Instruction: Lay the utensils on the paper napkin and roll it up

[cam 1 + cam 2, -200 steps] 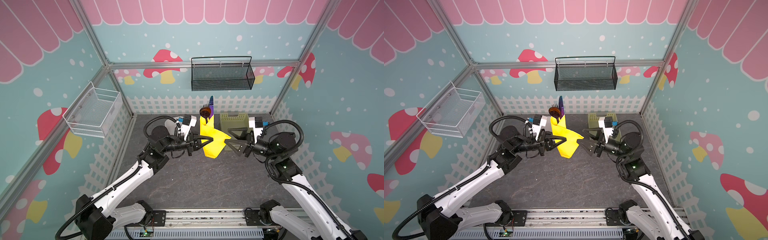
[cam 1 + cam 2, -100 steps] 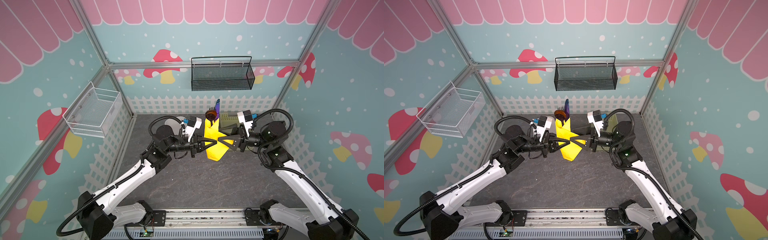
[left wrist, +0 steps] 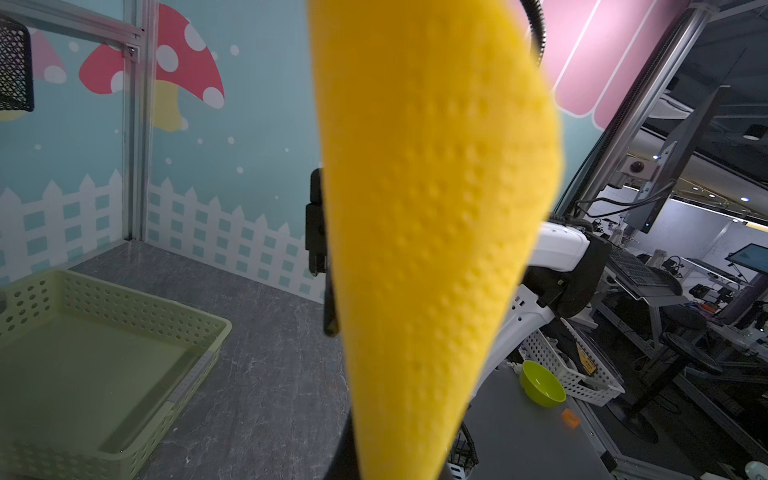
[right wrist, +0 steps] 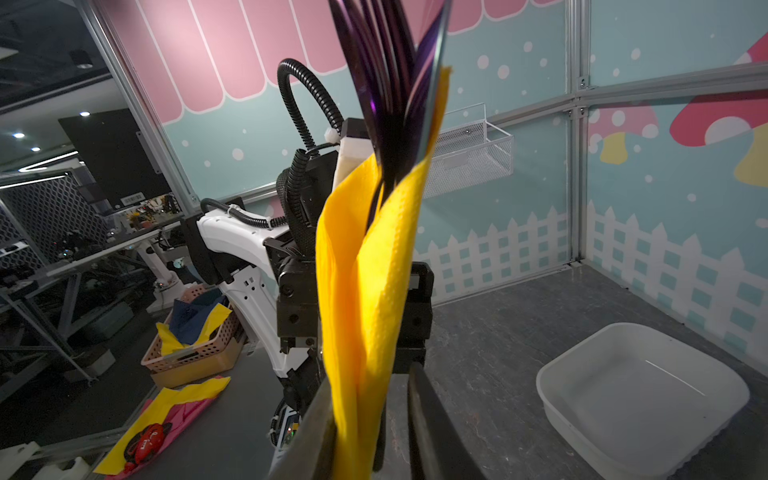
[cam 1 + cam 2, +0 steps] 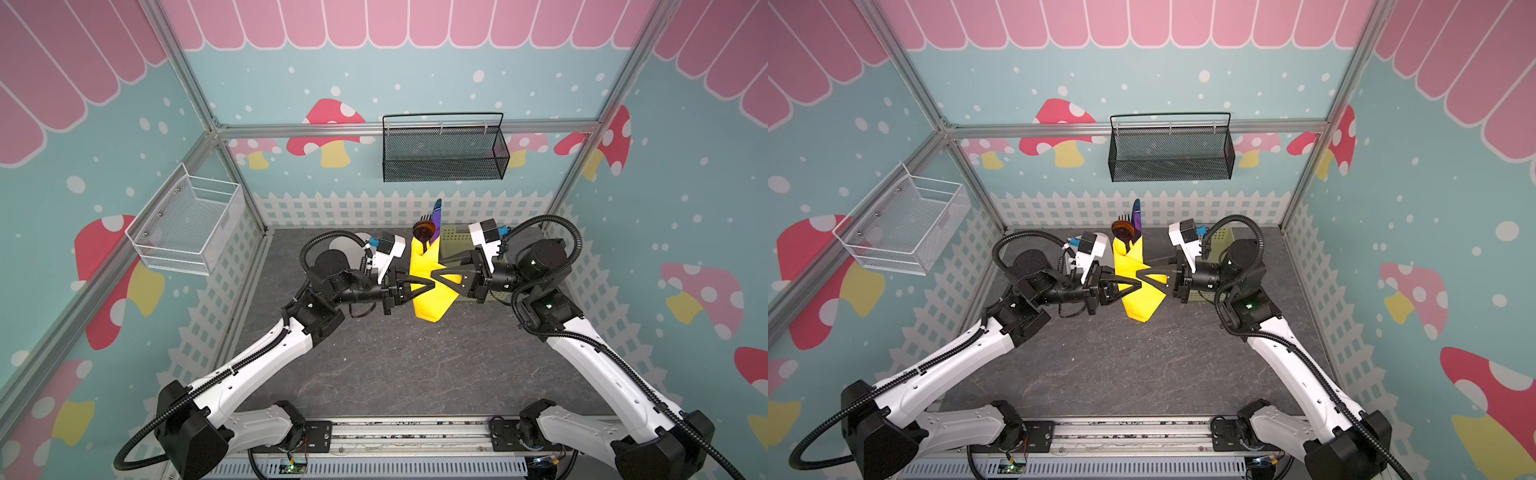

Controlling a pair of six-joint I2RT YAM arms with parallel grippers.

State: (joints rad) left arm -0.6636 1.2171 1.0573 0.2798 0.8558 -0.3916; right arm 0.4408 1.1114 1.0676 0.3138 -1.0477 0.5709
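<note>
Robotics lab: aluminium-framed test cell (image 5: pixel 407 124), monitor (image 3: pixel 748 257) beyond.

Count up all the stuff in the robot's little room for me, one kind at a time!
Utensils: 3 (fork, spoon, knife)
Napkin: 1
Baskets: 3 (black mesh, white wire, green plastic)
White tub: 1
Total: 8

yellow napkin (image 5: pixel 432 303) upright, wrapped around purple utensils (image 5: pixel 424 230)
</note>
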